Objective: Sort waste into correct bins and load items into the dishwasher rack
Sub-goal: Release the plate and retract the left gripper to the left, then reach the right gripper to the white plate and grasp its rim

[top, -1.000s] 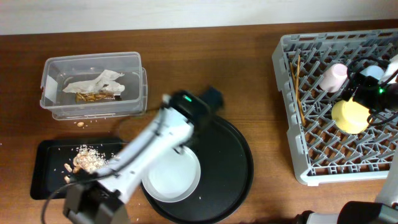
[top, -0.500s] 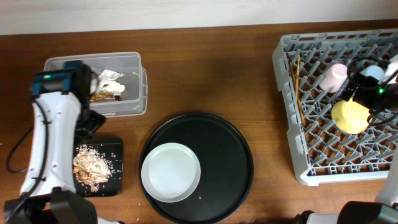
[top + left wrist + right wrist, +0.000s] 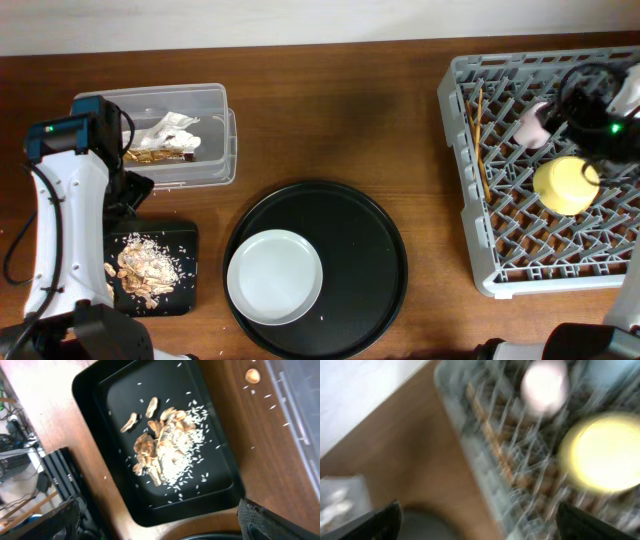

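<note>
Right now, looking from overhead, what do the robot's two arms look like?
The left arm is a slim white link between bulky black joint housings, with a small green light on top and a thin black cable looping beside it. The right arm matches: white shell, black housing, green light, black cable. The left hand's fingers look dark grey.

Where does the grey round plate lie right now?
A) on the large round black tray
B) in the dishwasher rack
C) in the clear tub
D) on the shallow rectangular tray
A: the overhead view shows the grey round plate resting on the large round black tray, well apart from the dishwasher rack.
</note>
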### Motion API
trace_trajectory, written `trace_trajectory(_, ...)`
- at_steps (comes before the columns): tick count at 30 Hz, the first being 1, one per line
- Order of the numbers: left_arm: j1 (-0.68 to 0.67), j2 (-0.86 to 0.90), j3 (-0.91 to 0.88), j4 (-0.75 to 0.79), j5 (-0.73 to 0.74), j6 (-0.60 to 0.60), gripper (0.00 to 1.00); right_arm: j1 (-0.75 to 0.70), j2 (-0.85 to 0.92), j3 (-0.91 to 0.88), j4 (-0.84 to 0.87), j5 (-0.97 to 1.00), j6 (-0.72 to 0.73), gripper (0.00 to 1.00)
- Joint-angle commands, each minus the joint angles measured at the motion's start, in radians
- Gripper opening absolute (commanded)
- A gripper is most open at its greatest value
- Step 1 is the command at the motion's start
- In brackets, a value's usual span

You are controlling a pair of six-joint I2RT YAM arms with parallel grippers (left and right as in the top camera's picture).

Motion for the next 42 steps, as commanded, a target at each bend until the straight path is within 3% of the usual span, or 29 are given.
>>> trace_trajectory(1,0.003,-0.021,0.018,0.008,0.002,-0.003,0.99,0.014,0.002,0.006,-0.146,-0.261,0.044,0.92)
trace_trajectory(7,0.003,-0.021,0.018,0.008,0.002,-0.003,0.99,0.249,0.001,0.006,-0.322,-0.256,-0.208,0.91)
trace_trajectory(10,0.003,-0.021,0.018,0.008,0.002,-0.003,0.99,0.464,0.002,-0.005,-0.323,-0.159,-0.209,0.91)
trace_trajectory(15,0.003,-0.021,0.018,0.008,0.002,-0.003,0.99,0.791,0.002,-0.102,-0.198,-0.102,-0.200,0.91)
trace_trajectory(17,0.003,-0.021,0.018,0.008,0.002,-0.003,0.99,0.942,0.002,-0.182,-0.067,-0.070,-0.151,0.94)
trace_trajectory(18,0.003,-0.021,0.018,0.008,0.002,-0.003,0.99,0.977,0.003,-0.202,-0.032,-0.058,-0.150,1.00)
trace_trajectory(21,0.003,-0.021,0.018,0.008,0.002,-0.003,0.99,1.108,0.003,-0.236,0.077,0.005,-0.150,0.99)
trace_trajectory(34,0.003,-0.021,0.018,0.008,0.002,-0.003,0.99,1.356,0.111,-0.321,0.314,-0.002,-0.148,0.99)
trace_trajectory(36,0.003,-0.021,0.018,0.008,0.002,-0.003,0.99,1.368,0.161,-0.324,0.330,0.053,-0.079,0.99)
trace_trajectory(39,0.003,-0.021,0.018,0.008,0.002,-0.003,0.99,1.362,0.241,-0.324,0.327,0.254,0.187,0.99)
trace_trajectory(42,0.003,-0.021,0.018,0.008,0.002,-0.003,0.99,1.358,0.291,-0.324,0.311,0.326,0.310,0.89)
